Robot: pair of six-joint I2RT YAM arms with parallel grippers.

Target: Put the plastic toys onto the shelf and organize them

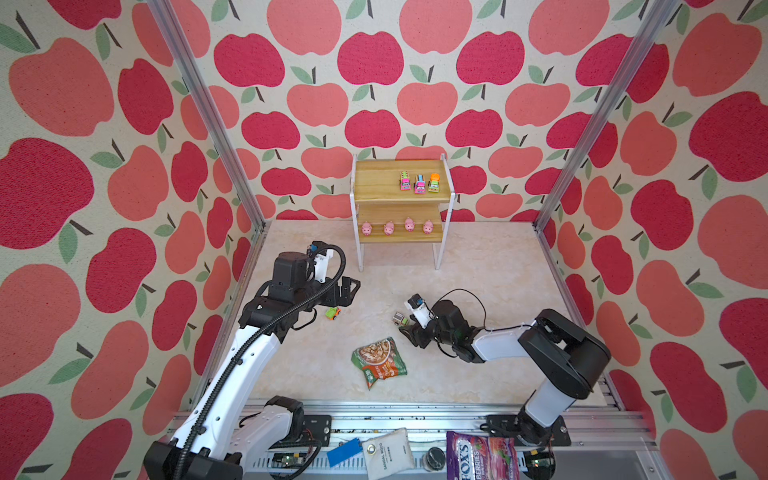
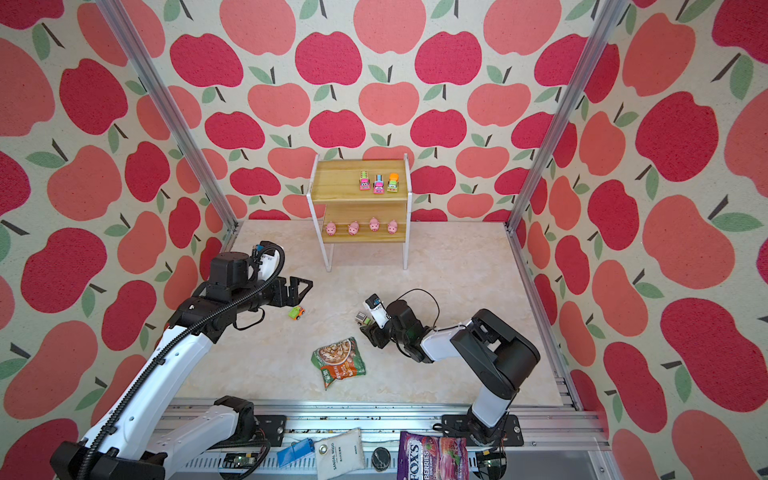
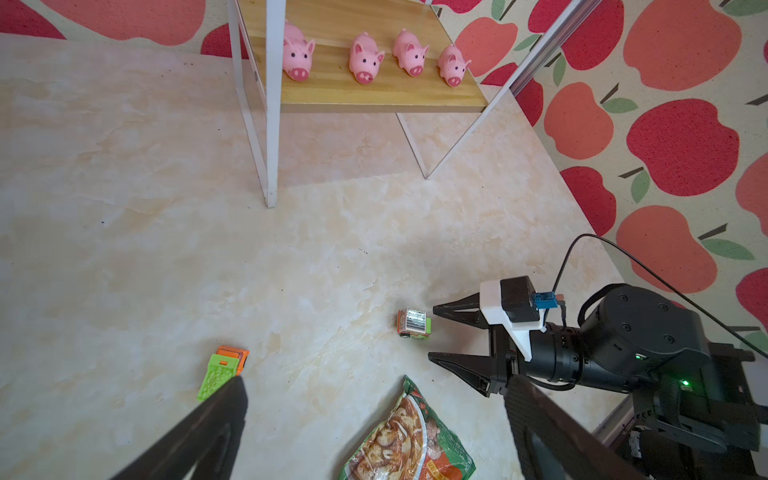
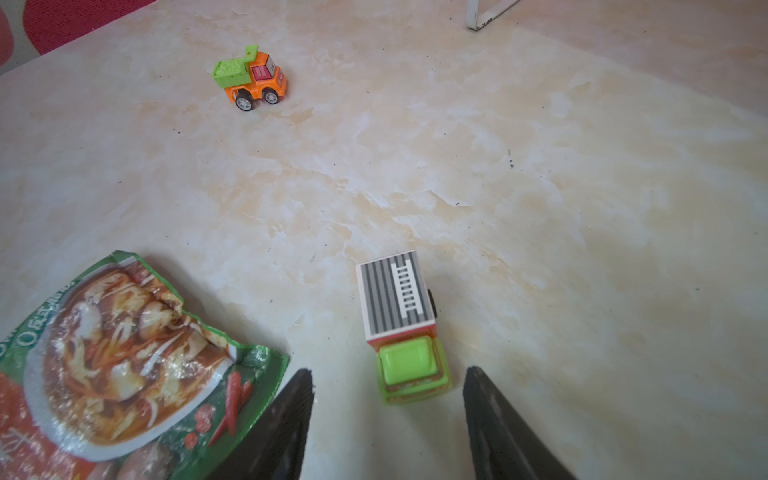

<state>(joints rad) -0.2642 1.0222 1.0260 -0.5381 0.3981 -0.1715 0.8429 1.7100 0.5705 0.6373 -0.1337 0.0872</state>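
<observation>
Bright, even light with soft shadows; edges bend, and wrist views blur close up.

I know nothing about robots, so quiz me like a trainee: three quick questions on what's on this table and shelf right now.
1. True or false: all four small pink plastic pigs stand on the lower board of the two-tier yellowish wooden shelf.
2. How many tiny bright plastic trucks sit on its upper board? A) two B) three C) five
3. Fill in: the right gripper, jaws open, points at a green-cabbed toy truck with a ____ striped roof.
Key: 1 true; 2 B; 3 grey.
</observation>
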